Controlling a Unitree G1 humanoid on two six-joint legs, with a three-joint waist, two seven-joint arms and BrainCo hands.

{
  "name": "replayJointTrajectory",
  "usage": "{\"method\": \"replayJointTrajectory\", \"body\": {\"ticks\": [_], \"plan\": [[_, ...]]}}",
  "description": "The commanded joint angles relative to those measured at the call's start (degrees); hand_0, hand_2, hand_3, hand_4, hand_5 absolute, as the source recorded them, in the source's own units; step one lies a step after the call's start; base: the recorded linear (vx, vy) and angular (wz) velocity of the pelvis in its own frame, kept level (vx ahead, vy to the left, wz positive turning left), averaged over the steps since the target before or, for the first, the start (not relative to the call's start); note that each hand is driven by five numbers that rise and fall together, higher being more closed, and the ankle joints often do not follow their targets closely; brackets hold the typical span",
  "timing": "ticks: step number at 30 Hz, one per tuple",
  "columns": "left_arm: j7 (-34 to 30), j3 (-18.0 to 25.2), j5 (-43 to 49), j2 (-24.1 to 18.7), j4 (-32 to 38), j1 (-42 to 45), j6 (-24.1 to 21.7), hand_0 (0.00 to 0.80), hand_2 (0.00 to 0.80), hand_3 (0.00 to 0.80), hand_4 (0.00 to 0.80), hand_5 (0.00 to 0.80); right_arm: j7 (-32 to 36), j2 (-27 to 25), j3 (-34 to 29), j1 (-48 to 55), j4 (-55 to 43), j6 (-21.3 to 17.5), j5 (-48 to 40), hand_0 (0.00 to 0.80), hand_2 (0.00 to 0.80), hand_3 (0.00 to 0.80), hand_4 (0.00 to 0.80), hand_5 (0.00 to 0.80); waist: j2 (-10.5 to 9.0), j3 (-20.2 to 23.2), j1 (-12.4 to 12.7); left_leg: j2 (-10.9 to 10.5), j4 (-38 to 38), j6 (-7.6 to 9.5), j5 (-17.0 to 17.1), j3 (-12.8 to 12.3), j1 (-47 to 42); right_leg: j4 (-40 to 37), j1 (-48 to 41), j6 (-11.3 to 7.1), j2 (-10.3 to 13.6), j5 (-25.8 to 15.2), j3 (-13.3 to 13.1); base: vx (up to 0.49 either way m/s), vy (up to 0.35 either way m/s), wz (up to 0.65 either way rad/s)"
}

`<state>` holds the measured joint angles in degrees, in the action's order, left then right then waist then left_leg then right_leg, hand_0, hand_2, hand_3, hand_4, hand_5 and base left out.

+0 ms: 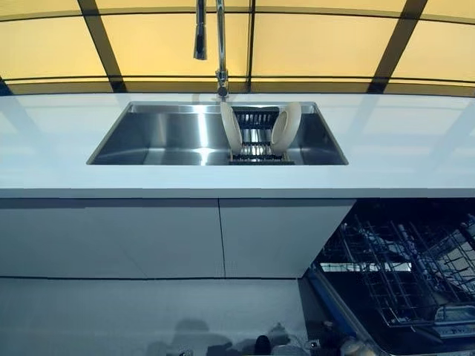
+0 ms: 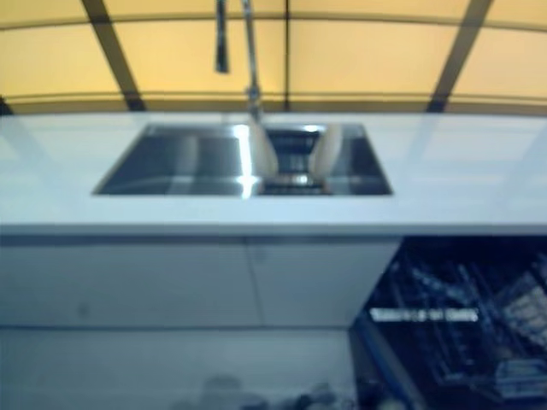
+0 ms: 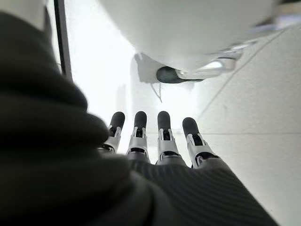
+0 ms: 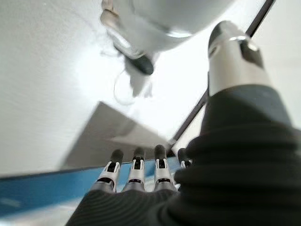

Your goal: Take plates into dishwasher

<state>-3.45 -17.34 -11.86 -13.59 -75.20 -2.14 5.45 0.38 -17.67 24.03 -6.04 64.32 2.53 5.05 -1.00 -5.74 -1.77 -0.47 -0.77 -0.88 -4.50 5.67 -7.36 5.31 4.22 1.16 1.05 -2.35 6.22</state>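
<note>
With both plates upright in the sink rack at frame centre and left robot hand and right robot hand straight-fingered and empty, we risk chipping one against the sink wall through a careless lift.

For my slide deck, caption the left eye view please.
Two cream plates standing in a dish rack inside the steel sink, dishwasher open at lower right.

The sink at the frame's centre is brushed metal with bright reflections; the tap above it is polished metal. Two plates look smooth, glazed cream. The counter is glossy white. The dishwasher rack at lower right is thin wire.
</note>
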Motion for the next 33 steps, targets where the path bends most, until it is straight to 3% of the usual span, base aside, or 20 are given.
{"method": "replayJointTrajectory", "body": {"ticks": [1,8,11,12,13,14,15,16,17,18,20,21,22,23,26,27,30,33], "plan": [[-1.7,-0.7,4.4,-3.8,0.8,-1.4,0.7,0.0,0.0,0.0,0.0,0.0,3.4,-1.8,2.1,-6.9,-5.8,-1.7,-3.0,0.0,0.0,0.0,0.0,0.0,-3.56,-2.2,2.3,-3.3,-0.8,4.14,-3.3,0.5,-2.6,-1.8,5.9,-8.94,6.2,-8.4,-1.7,0.071,-0.107,0.09],[-1.9,-0.7,4.6,-4.6,1.3,-1.7,0.3,0.0,0.0,0.0,0.0,0.0,6.0,-4.9,1.7,-6.7,-13.8,2.2,-0.9,0.0,0.0,0.0,0.0,0.0,-3.12,-1.9,0.8,-3.0,-1.2,4.47,-3.2,-0.6,-1.8,2.1,7.2,-7.85,4.9,-5.4,-2.7,0.096,-0.077,0.0],[-1.3,-0.7,2.8,-4.1,1.0,-3.4,0.7,0.0,0.0,0.0,0.0,0.0,12.2,-6.1,2.9,-7.7,-14.6,2.8,-0.7,0.0,0.0,0.0,0.0,0.0,-3.74,-0.8,0.1,-0.9,-6.9,2.65,-5.7,-1.6,-2.9,4.1,6.2,-5.39,4.3,-2.5,-1.8,0.181,-0.103,-0.07],[-1.3,-0.7,2.8,-4.1,1.0,-3.4,0.7,0.0,0.0,0.0,0.0,0.0,12.3,-6.1,2.9,-7.7,-14.7,2.8,-0.7,0.0,0.0,0.0,0.0,0.0,-3.62,-0.9,0.1,-0.8,-7.0,2.6,-5.8,-1.6,-3.0,4.1,6.0,-5.35,4.2,-2.4,-1.8,0.221,-0.121,-0.06],[-0.1,0.7,0.1,-3.5,0.9,-3.5,0.7,0.0,0.0,0.0,0.0,0.0,15.3,-6.9,3.5,-8.3,-15.9,4.2,0.5,0.0,0.0,0.0,0.0,0.0,-4.25,-0.4,-0.3,2.6,-21.2,-0.08,2.0,-3.6,-1.4,2.5,3.3,-2.91,3.2,-1.4,-2.0,0.195,-0.164,-0.02],[0.8,1.8,-1.0,-2.9,0.6,-3.3,0.2,0.0,0.0,0.0,0.0,0.0,16.7,-7.3,4.1,-8.2,-16.8,4.8,1.4,0.0,0.0,0.0,0.0,0.0,-5.47,-0.7,0.1,2.7,-33.8,-0.41,6.0,-3.9,4.2,1.6,1.5,-1.61,3.4,-1.1,-2.5,0.222,-0.229,0.04],[1.2,2.8,-1.2,-2.4,0.5,-3.2,-0.2,0.0,0.0,0.0,0.0,0.0,16.9,-7.5,4.7,-7.8,-17.7,5.0,1.2,0.0,0.0,0.0,0.0,0.0,-6.41,-1.5,1.1,1.6,-43.6,-0.27,8.8,-3.7,12.8,1.3,-0.6,-0.65,3.5,-0.7,-3.0,0.163,-0.186,0.15],[1.4,4.1,-0.7,-2.0,0.8,-2.8,-0.2,0.0,0.0,0.0,0.0,0.0,16.4,-7.7,5.0,-7.0,-18.7,5.1,0.0,0.0,0.0,0.0,0.0,0.0,-6.58,-2.7,2.6,-0.6,-47.7,-0.14,9.2,-4.3,20.5,0.9,-3.1,0.04,3.1,-0.1,-3.4,0.126,-0.106,0.13],[1.5,4.4,-0.6,-1.9,0.9,-2.7,0.0,0.0,0.0,0.0,0.0,0.0,16.2,-7.7,5.0,-6.9,-18.9,5.1,-0.3,0.0,0.0,0.0,0.0,0.0,-6.72,-2.9,2.9,-1.2,-47.9,-0.05,9.1,-4.5,21.8,0.7,-3.6,0.13,3.1,0.0,-3.5,0.332,0.035,-0.07],[1.4,4.8,-1.1,-2.0,0.3,-1.6,-0.6,0.0,0.0,0.0,0.0,0.0,15.9,-7.2,4.9,-6.9,-17.4,3.4,-0.8,0.0,0.0,0.0,0.0,0.0,-5.26,-4.3,5.0,-1.3,-32.9,-0.43,10.5,-5.2,21.9,-0.4,-7.7,-0.49,1.4,1.5,-4.9,0.385,0.121,-0.22],[1.1,5.2,-1.4,-2.8,-0.3,-0.6,-2.0,0.0,0.0,0.0,0.0,0.0,16.6,-6.6,5.1,-9.1,-15.2,1.0,-1.4,0.0,0.0,0.0,0.0,0.0,-3.75,-5.0,7.2,0.5,-12.1,-1.37,15.0,-5.3,20.3,-0.9,-10.9,-1.52,-0.4,3.1,-5.6,0.45,0.156,-0.5],[1.0,5.0,-1.6,-3.0,-0.2,-0.4,-1.9,0.0,0.0,0.0,0.0,0.0,17.5,-6.7,5.4,-10.1,-15.4,0.5,-1.7,0.0,0.0,0.0,0.0,0.0,-3.3,-5.4,8.7,0.4,-5.8,-2.01,17.1,-3.7,21.3,-0.5,-12.7,-1.73,-0.9,4.3,-6.2,0.279,0.08,-0.54],[1.0,5.0,-1.6,-3.0,-0.1,-0.4,-1.9,0.0,0.0,0.0,0.0,0.0,17.7,-6.8,5.4,-10.2,-15.5,0.5,-1.7,0.0,0.0,0.0,0.0,0.0,-3.21,-5.4,8.9,0.4,-5.0,-2.11,17.5,-3.4,21.5,-0.5,-12.9,-1.73,-1.0,4.4,-6.4,0.224,0.057,-0.73],[1.4,5.4,-1.4,-3.4,0.7,-0.4,-0.4,0.0,0.0,0.0,0.0,0.0,22.4,-8.0,5.1,-12.5,-16.7,0.8,-2.4,0.0,0.0,0.0,0.0,0.0,-3.35,-5.0,10.0,-0.3,-2.6,-1.36,15.0,-1.5,20.3,0.0,-13.6,-2.55,0.0,6.0,-6.9,0.188,0.08,-0.7],[0.0,4.3,-1.3,-5.4,1.7,-2.0,0.3,0.0,0.0,0.0,0.0,0.0,25.8,-9.5,3.4,-10.8,-21.1,3.8,-3.8,0.0,0.0,0.0,0.0,0.0,-3.61,-3.7,8.5,-0.3,-6.1,-0.13,10.1,-2.5,18.4,2.5,-12.6,-4.06,2.8,7.6,-5.5,0.195,0.095,-0.66],[-0.6,4.3,-1.3,-5.6,1.9,-2.2,0.6,0.0,0.0,0.0,0.0,0.0,25.9,-9.6,3.3,-10.4,-21.6,3.8,-4.0,0.0,0.0,0.0,0.0,0.0,-3.63,-3.5,8.5,-0.3,-6.2,-0.06,9.9,-2.4,18.2,2.5,-12.7,-4.22,3.1,7.6,-5.3,0.171,0.072,-0.2],[0.1,4.0,-3.1,-5.7,2.8,-2.3,1.4,0.0,0.0,0.0,0.0,0.0,26.5,-9.8,2.9,-7.8,-22.2,-0.8,-0.4,0.0,0.0,0.0,0.0,0.0,-3.53,-1.9,7.7,0.2,-4.1,0.21,9.7,-2.6,16.0,1.7,-12.2,-4.72,4.1,6.8,-3.7,0.203,0.04,0.11],[-1.1,4.6,-1.8,-6.5,2.9,-2.7,1.4,0.0,0.0,0.0,0.0,0.0,30.8,-11.1,3.2,-7.4,-26.5,0.2,0.1,0.0,0.0,0.0,0.0,0.0,-4.49,-0.9,7.6,0.6,-3.5,-0.02,10.1,-3.7,16.7,-0.4,-12.7,-4.96,4.3,6.0,-3.5,0.103,-0.052,0.12]]}}
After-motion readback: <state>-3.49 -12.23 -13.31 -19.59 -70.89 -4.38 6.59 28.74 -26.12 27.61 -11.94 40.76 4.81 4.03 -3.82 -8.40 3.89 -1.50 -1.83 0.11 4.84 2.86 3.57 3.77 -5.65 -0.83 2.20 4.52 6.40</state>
